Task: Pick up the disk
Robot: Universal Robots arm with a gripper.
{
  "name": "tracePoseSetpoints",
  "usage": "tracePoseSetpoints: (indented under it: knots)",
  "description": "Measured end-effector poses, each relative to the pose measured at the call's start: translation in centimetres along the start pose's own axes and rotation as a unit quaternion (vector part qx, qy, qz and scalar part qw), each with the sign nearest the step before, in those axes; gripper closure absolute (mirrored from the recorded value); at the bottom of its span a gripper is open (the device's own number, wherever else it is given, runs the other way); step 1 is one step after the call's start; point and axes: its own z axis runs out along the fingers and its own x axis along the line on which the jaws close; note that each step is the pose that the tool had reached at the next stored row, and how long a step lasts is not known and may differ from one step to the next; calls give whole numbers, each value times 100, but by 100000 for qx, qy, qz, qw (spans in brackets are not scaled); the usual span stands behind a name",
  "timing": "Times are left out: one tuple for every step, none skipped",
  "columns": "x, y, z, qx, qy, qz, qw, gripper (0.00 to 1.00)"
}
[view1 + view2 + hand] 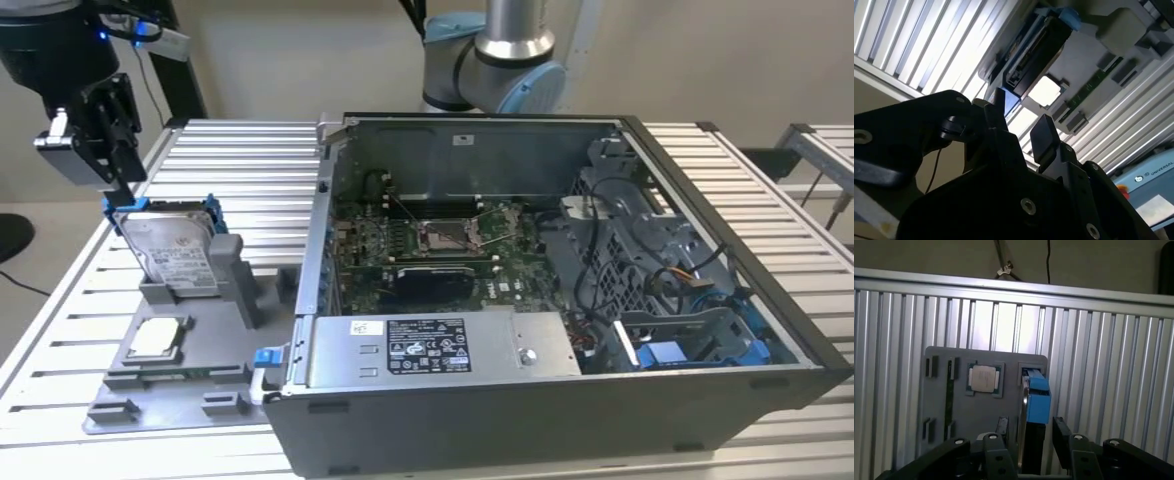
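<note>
The disk (174,245) is a silver hard drive with a white label and a blue bracket. It stands upright on edge in a slot of the grey fixture plate (187,395) at the exterior view's left. My gripper (118,190) hangs just above its upper corner. In the first wrist view the disk (1037,402) shows edge-on with its blue bracket on top. There my gripper (1031,429) is open, one finger on each side of the disk and apart from it. In the second wrist view the gripper (1021,114) is over the disk's dark edge (1036,50).
A small square silver chip (155,337) lies on the same fixture plate, in front of the disk. An open computer case (561,300) with a long grey box (434,345) fills the slatted aluminium table's middle (227,160). The arm's base (501,60) stands behind the case.
</note>
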Motion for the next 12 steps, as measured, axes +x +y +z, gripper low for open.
tracePoseSetpoints:
  knots:
    - [-1,0,13,2,0,1,100000,100]
    - [-2,0,25,3,-3,2,100000,100]
    - [-2,0,33,3,-1,7,100000,100]
    - [-3,0,41,1,-2,4,100000,100]
    - [-3,-1,47,-3,0,4,100000,100]
    - [-4,-1,52,-5,2,2,100000,100]
    - [-4,0,58,1,0,5,100000,100]
    - [-4,-1,63,0,-1,5,100000,100]
    - [-4,-1,67,-2,0,4,100000,100]
    - [-5,-1,71,-4,1,6,100000,100]
    - [-5,-1,75,-1,1,2,100000,100]
    - [-5,-1,80,0,0,5,100000,100]
